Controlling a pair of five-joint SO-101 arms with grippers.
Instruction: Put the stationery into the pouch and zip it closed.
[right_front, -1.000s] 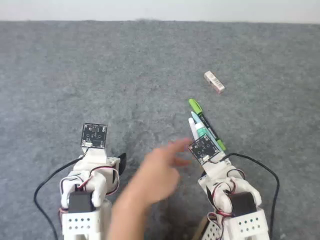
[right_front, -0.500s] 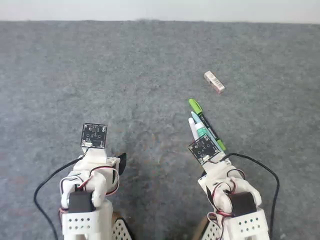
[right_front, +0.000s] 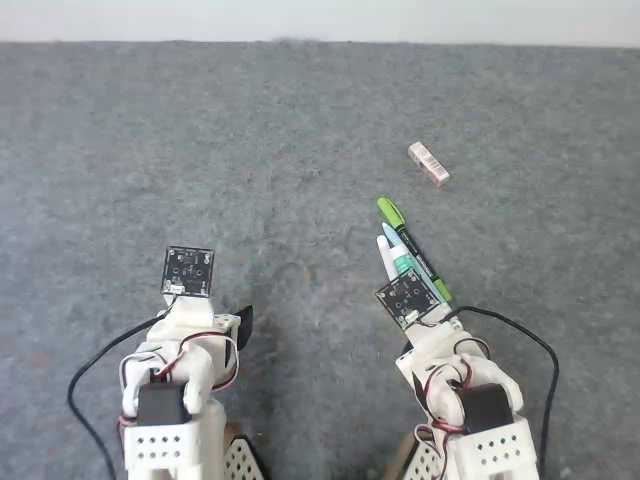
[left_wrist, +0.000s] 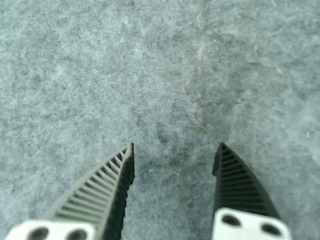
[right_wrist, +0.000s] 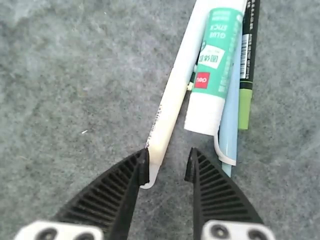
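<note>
Grey felt worktop (right_front: 300, 150) holds everything loose: white pen (right_wrist: 170, 95), glue stick (right_wrist: 212, 70) and green marker (right_front: 392, 213) bunched together, eraser (right_front: 428, 164) apart, so packing looks unstarted. Right tool (right_wrist: 168, 152) gapes at the white pen's end; left tool (left_wrist: 175, 146) gapes over bare felt.

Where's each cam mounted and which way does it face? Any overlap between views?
High view: fixed overhead, looking down on the grey mat; left arm and right arm at the near edge.
Left wrist view: on the left arm's wrist, facing the mat past the open left pincer.
Right wrist view: on the right arm's wrist, facing the white pen and glue stick past the open right pincer.
Shared: high and right wrist views both show those two.
</note>
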